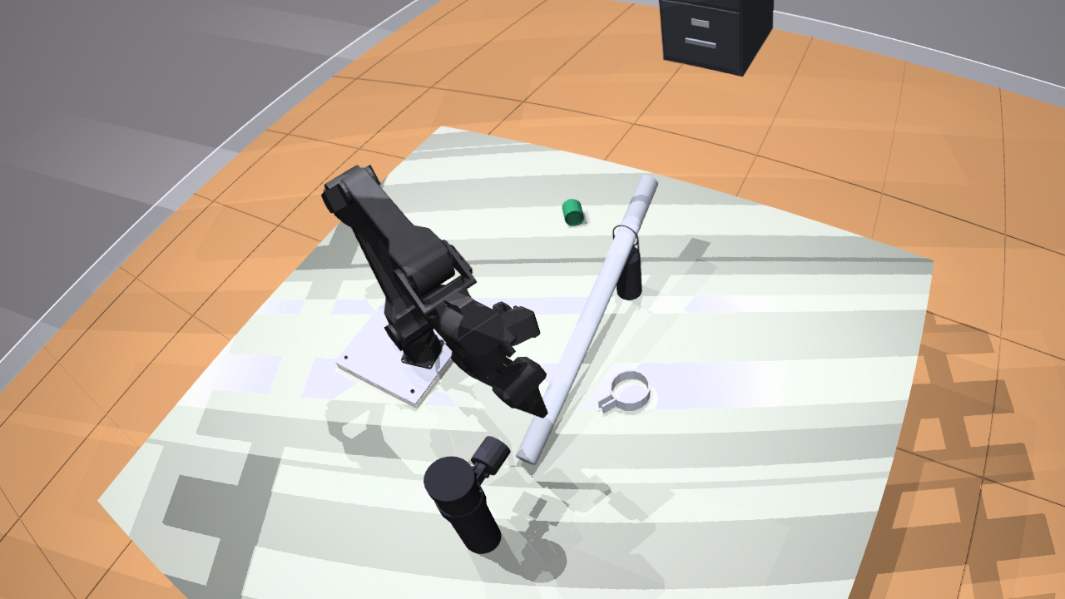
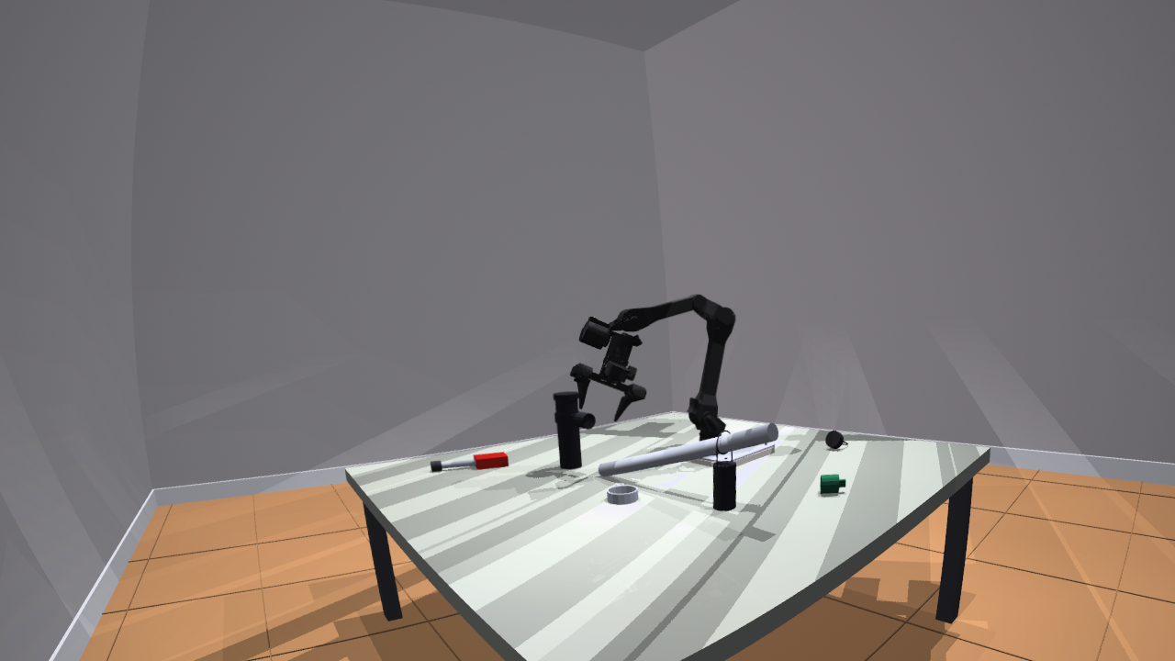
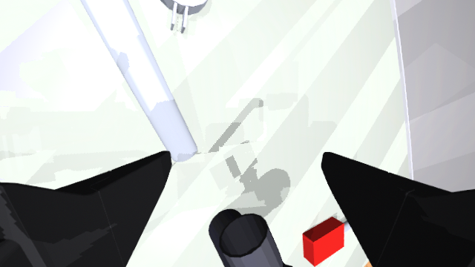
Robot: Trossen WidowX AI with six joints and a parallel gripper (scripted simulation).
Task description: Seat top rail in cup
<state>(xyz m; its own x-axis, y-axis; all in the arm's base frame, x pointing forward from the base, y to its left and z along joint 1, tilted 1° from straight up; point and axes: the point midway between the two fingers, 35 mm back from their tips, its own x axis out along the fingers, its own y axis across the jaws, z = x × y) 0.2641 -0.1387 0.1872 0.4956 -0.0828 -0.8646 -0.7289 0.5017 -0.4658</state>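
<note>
The pale rail [image 1: 588, 328] [image 2: 665, 457] [image 3: 137, 70] passes through the loop cap [image 1: 614, 233] on the short post [image 1: 630, 281] [image 2: 723, 487]. Its near end slopes down close to the table, outside the cup. The dark rail-end cup [image 1: 491, 452] [image 2: 587, 420] [image 3: 243, 235] hangs from the band [image 2: 566, 417] high on the big post [image 1: 475, 527] [image 2: 568, 448], with its mouth facing up at a slant. My gripper [image 2: 599, 413] [image 3: 246, 159] is wide open and empty, above and beside the cup. In the wrist view the rail end appears near the left fingertip; contact is unclear.
A grey ring clamp [image 1: 630, 392] [image 2: 621, 495] lies right of the rail. A green fitting [image 1: 572, 212] [image 2: 831, 483] lies near the rail's far end. A red-handled tool [image 2: 490, 460] [image 3: 324, 241] lies beyond the big post. A black cap [image 2: 833, 440] lies near the table's back edge.
</note>
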